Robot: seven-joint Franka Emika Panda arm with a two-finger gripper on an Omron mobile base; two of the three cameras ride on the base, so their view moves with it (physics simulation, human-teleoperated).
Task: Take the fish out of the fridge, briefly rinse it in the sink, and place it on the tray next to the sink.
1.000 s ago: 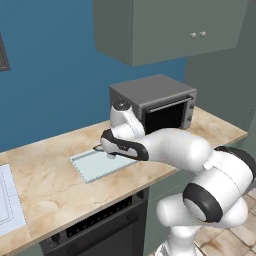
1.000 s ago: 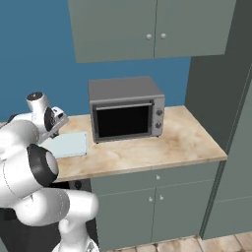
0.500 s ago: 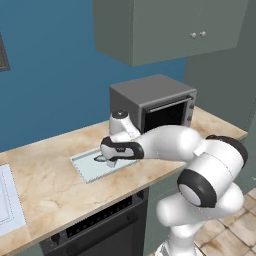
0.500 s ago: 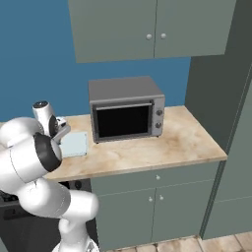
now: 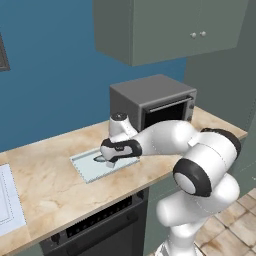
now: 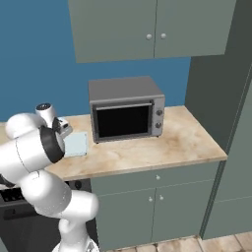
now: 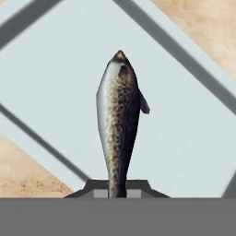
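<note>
One speckled fish (image 7: 119,124), dark back, pale belly, above pale tray (image 7: 193,133)

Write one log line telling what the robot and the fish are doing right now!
stage: placing fish | gripper: shut on fish, low over tray | tray: on counter, left of microwave
</note>
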